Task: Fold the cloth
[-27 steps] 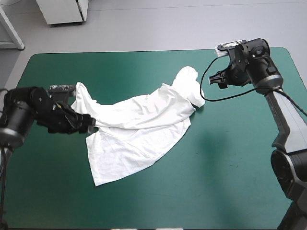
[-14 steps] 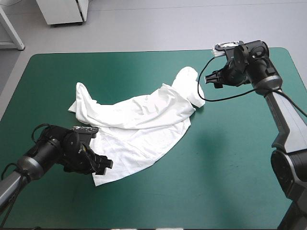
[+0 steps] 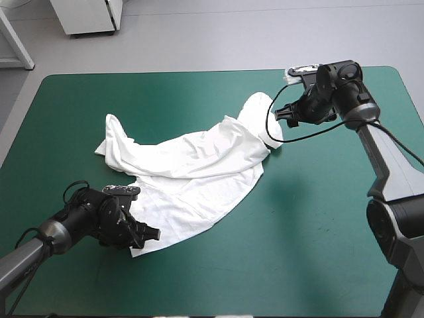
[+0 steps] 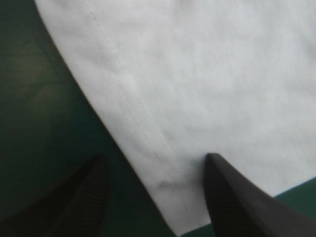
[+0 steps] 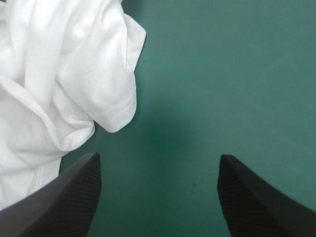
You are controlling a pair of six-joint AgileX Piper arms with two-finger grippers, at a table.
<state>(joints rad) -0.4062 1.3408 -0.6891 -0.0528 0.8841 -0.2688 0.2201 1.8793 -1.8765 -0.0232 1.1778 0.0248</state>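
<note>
Two grippers, both spread wide: your left gripper [image 4: 155, 158] straddles the near hem corner [image 4: 180, 222] of the white T-shirt [image 3: 192, 165], which lies rumpled across mid-table; your right gripper [image 5: 159, 157] hovers just beside its far sleeve [image 5: 116, 106].

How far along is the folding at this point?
Nothing folded yet: the T-shirt lies loosely spread and rumpled on the teal-green cover. In hand: the left tool, open, straddles the near hem corner; the right tool, open, hovers by the far sleeve. Gripping and every fold remain.
</note>
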